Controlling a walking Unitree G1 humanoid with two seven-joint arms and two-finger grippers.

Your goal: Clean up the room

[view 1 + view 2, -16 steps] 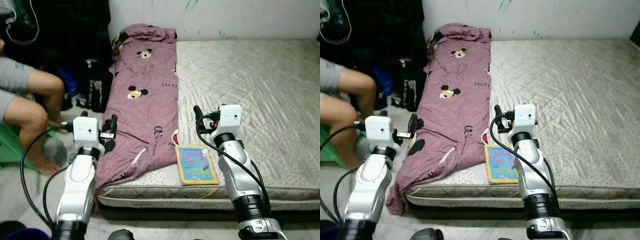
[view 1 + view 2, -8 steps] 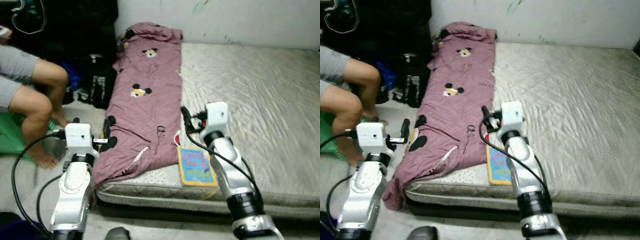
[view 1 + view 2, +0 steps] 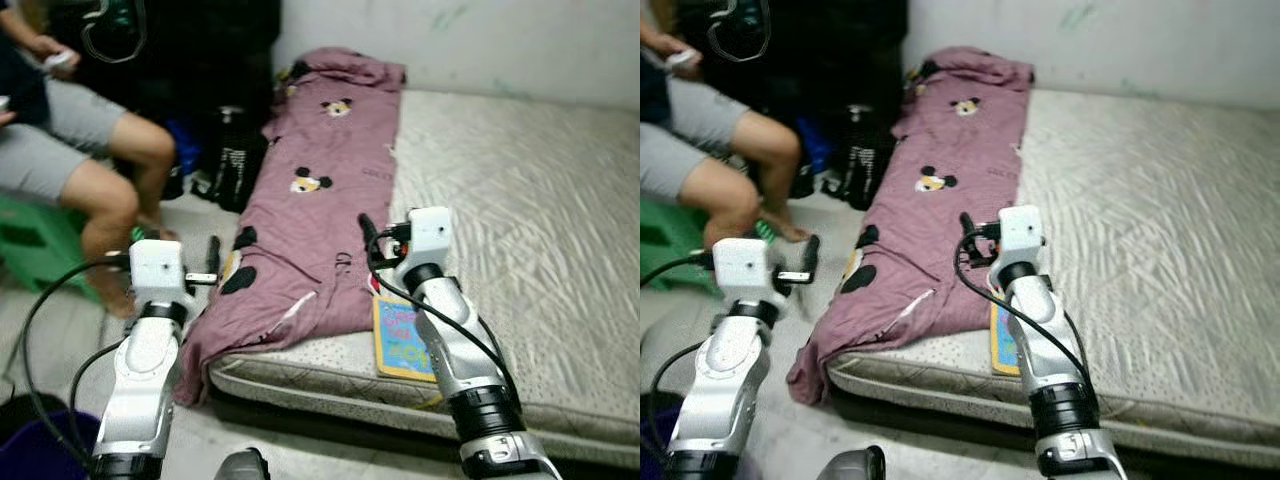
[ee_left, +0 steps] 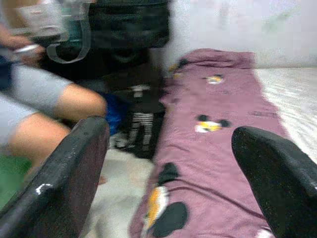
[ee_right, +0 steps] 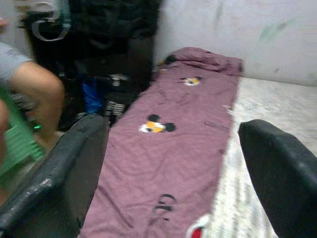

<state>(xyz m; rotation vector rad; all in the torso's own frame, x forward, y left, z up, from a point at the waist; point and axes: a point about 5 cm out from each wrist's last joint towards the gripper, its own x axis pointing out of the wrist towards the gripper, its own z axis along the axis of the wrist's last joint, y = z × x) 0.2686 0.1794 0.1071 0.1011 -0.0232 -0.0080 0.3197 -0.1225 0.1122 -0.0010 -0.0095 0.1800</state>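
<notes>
A purple blanket (image 3: 320, 210) printed with cartoon mice lies along the left side of a bare grey mattress (image 3: 540, 230), and its near end droops over the corner toward the floor. A yellow-edged blue book (image 3: 402, 340) lies flat at the mattress's front edge, just right of the blanket. My right gripper (image 3: 368, 230) is raised over the blanket's near part, beside the book, with its fingers (image 5: 74, 163) open and nothing between them. Over the floor left of the bed corner, my left gripper (image 3: 212, 248) is open and holds nothing.
A person (image 3: 90, 170) in grey shorts sits on a green stool (image 3: 35, 250) at the left, legs close to my left arm. Black bags (image 3: 235, 165) stand on the floor between the person and the bed. A dark purple bin (image 3: 40, 450) is near my feet.
The camera has swung left, so the bed sits further right in view and more of the person shows. Both arms keep their raised pose, grippers open as before.
</notes>
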